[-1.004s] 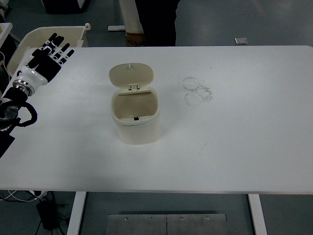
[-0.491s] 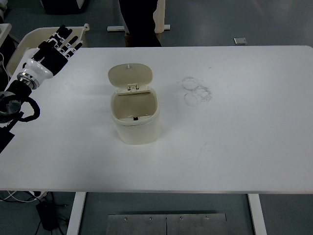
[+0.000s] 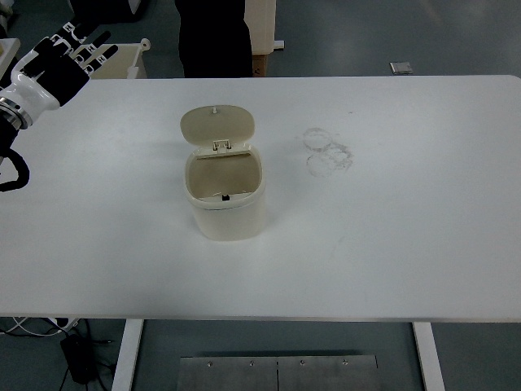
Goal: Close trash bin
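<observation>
A small cream trash bin (image 3: 227, 201) stands on the white table (image 3: 391, 228), a little left of centre. Its lid (image 3: 216, 126) is swung open and stands up behind the mouth, so the inside shows. My left hand (image 3: 63, 57) is at the far left, over the table's back corner, well away from the bin. Its fingers are spread and hold nothing. My right arm does not show.
A person in dark clothes (image 3: 213, 37) stands behind the table's far edge. A cream container (image 3: 122, 61) stands off the table at the back left. Faint ring marks (image 3: 328, 151) lie on the table to the right of the bin.
My left hand has risen and moved back and to the left, farther from the bin. The person behind the table has shifted left. The bin has not moved.
</observation>
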